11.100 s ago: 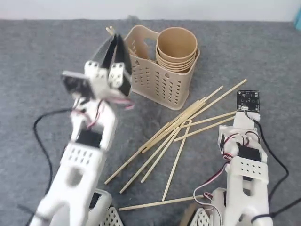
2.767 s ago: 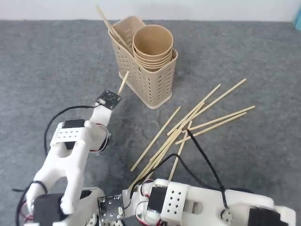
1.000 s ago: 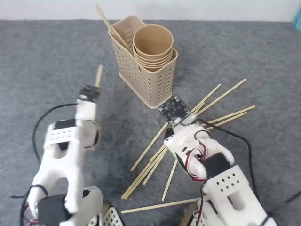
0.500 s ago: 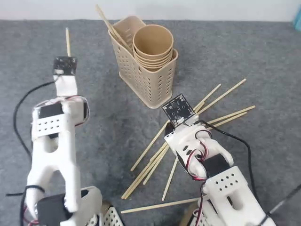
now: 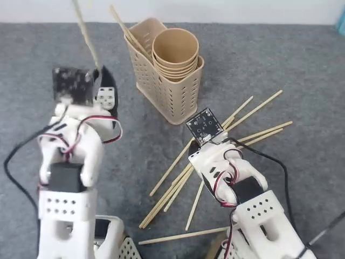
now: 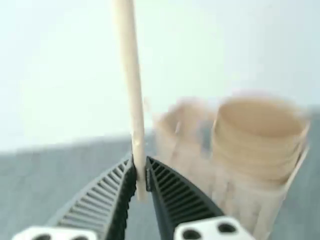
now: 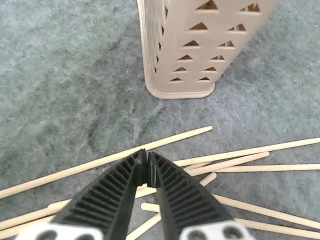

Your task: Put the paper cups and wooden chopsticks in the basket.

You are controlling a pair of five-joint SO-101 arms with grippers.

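Grey felt-covered table (image 5: 280,59) from above: basket (image 5: 161,89) holds the stacked paper cups (image 5: 175,43).

Left wrist view: left gripper (image 6: 140,172) pinches one chopstick (image 6: 127,75) near its end, basket just beyond. The stick looks light, stiff and smooth, likely to pivot.

Right wrist view: right gripper (image 7: 148,161) closed, empty, loose chopsticks (image 7: 235,153) just beneath.

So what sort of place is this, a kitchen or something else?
Likely a robot test bench, not a kitchen: grey felt-like mat, two white arms with bare wiring, and a basket beside loose chopsticks as props.
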